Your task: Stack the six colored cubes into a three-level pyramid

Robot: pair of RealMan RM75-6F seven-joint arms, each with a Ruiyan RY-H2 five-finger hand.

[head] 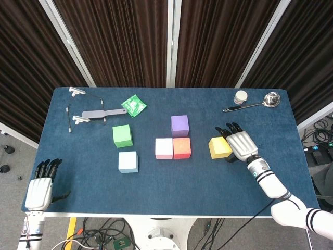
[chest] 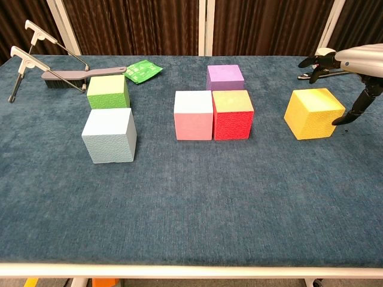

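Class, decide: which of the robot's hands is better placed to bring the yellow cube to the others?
Right. The right hand sits open beside the yellow cube; the left hand hovers over the table's near-left corner.

Dark blue felt-covered worktop (head: 171, 182). Yellow textured cube (head: 219, 147) just beside silver-and-black right hand (head: 241, 144); further off, red cube (head: 181, 147), pink cube (head: 164, 148), purple cube (head: 179, 125), green cube (head: 122, 135), pale blue cube (head: 128, 161). Green foil packet (head: 133, 105).
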